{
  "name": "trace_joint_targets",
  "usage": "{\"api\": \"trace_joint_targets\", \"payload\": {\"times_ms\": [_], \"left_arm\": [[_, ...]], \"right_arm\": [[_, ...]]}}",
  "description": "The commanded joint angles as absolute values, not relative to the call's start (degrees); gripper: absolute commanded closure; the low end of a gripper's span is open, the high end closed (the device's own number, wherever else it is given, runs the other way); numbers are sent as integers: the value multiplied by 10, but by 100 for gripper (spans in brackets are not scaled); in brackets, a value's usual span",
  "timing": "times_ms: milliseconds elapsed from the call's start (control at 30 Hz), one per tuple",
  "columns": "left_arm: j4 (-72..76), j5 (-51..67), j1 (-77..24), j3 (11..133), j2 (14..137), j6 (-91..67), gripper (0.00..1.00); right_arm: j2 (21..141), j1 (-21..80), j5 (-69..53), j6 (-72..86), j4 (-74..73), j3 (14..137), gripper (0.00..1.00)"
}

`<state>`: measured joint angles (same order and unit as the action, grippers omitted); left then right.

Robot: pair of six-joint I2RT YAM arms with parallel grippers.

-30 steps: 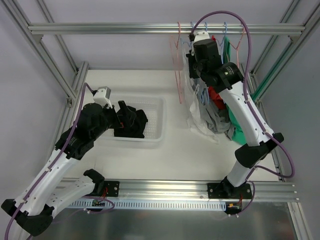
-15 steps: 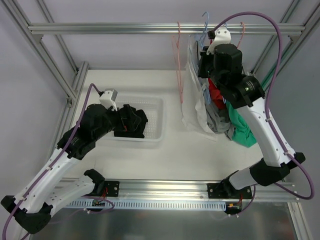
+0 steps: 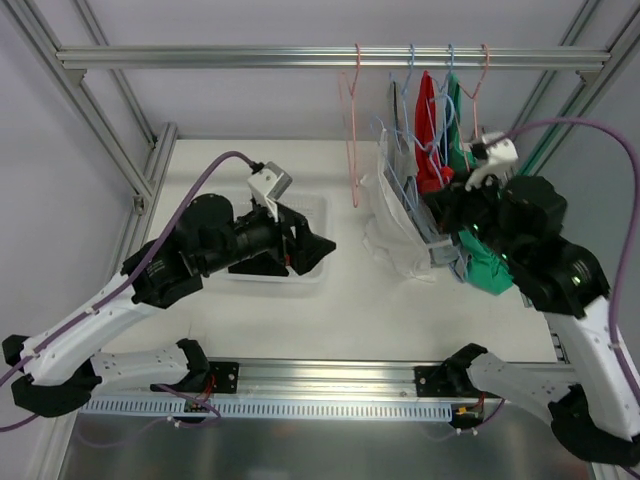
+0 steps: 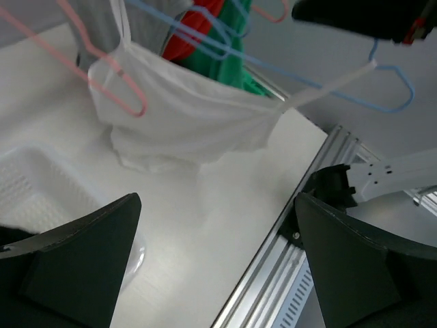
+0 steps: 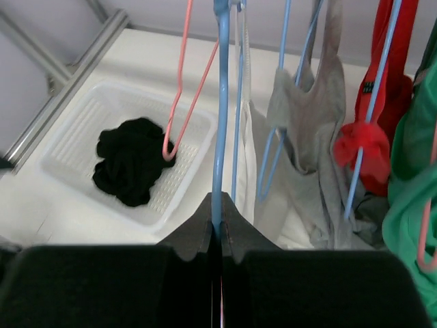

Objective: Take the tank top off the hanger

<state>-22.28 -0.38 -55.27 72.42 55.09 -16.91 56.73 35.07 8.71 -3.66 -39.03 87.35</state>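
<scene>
The white tank top point(image 3: 392, 228) hangs from a blue hanger point(image 3: 398, 180) that is held off the rail and tilted. My right gripper point(image 3: 432, 222) is shut on that hanger's bar point(image 5: 220, 102), with the white fabric point(image 5: 244, 157) draped just beyond the closed jaws point(image 5: 218, 205). My left gripper point(image 3: 312, 245) is open and empty, hovering at the basket's right end and pointing at the tank top. Seen from the left wrist, the tank top point(image 4: 184, 116) sags ahead with one strap stretched along the blue hanger point(image 4: 328, 78), far beyond the left gripper point(image 4: 215, 205).
A white basket point(image 3: 310, 275) holds a black garment point(image 5: 130, 160). An empty pink hanger point(image 3: 352, 140) hangs on the top rail point(image 3: 250, 57). Red point(image 3: 428, 130), grey point(image 5: 314, 137) and green point(image 3: 490, 270) garments hang to the right of the tank top.
The right arm has drawn back from the rail, carrying the blue hanger and tank top slightly up and toward the near side. The left arm has risen from the basket and swung right.
</scene>
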Motion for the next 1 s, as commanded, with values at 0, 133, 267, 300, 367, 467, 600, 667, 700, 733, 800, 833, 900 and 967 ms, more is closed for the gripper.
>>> {"api": "trace_joint_targets", "payload": {"times_ms": [0, 133, 267, 300, 367, 467, 600, 667, 700, 733, 800, 833, 900, 967], "left_arm": [[-151, 4, -604, 795, 617, -99, 1], [-134, -27, -639, 873, 705, -72, 1], [-108, -36, -658, 925, 775, -67, 1], [-102, -36, -660, 940, 798, -68, 6], [-92, -29, -662, 966, 820, -70, 13], [-79, -6, -663, 994, 856, -75, 27], [-72, 22, -665, 1021, 896, -79, 32], [-69, 26, -666, 1027, 903, -80, 36], [-69, 27, -667, 1027, 906, -81, 40], [-68, 27, -667, 1028, 907, -80, 46], [-67, 19, -667, 1026, 909, -79, 57], [-66, 16, -667, 1024, 909, -78, 62], [-66, 12, -667, 1015, 904, -76, 68], [-64, 12, -667, 1004, 899, -75, 71]], "right_arm": [[454, 352, 6, -39, -466, 852, 100], [351, 351, -49, -31, -573, 850, 100], [302, 352, -34, -24, -634, 887, 100], [298, 352, -29, -25, -646, 909, 100], [294, 352, -24, -23, -671, 928, 100], [291, 352, -30, -20, -688, 948, 100], [287, 353, -30, -16, -691, 956, 100], [287, 353, -31, -15, -692, 961, 100], [287, 353, -33, -15, -691, 962, 100], [288, 353, -37, -15, -691, 963, 100], [293, 353, -39, -15, -691, 967, 100], [294, 354, -37, -16, -691, 968, 100], [296, 353, -34, -18, -691, 968, 100], [299, 354, -32, -18, -691, 969, 100]]}}
